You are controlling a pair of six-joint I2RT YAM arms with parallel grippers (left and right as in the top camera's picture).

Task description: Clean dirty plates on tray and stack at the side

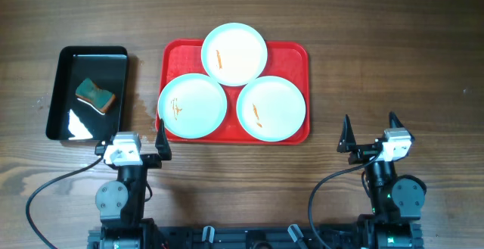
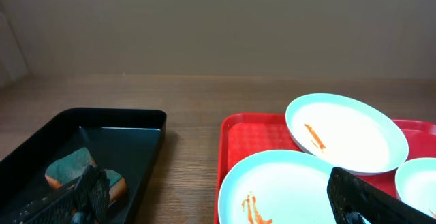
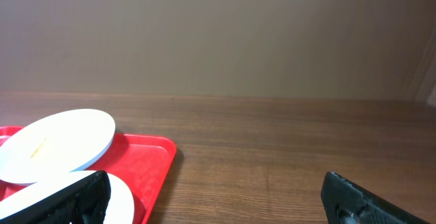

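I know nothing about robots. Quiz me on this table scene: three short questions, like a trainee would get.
1. How many plates lie on the red tray?
2. True or false: the sponge lies inside the black bin.
3. The left claw and right claw are: A open and empty; B shut on plates; C holding the sponge.
Key: 1 three; 2 true; 3 A.

Three round pale plates (image 1: 234,54), each orange-smeared, lie flat in a triangle on the red tray (image 1: 291,54).
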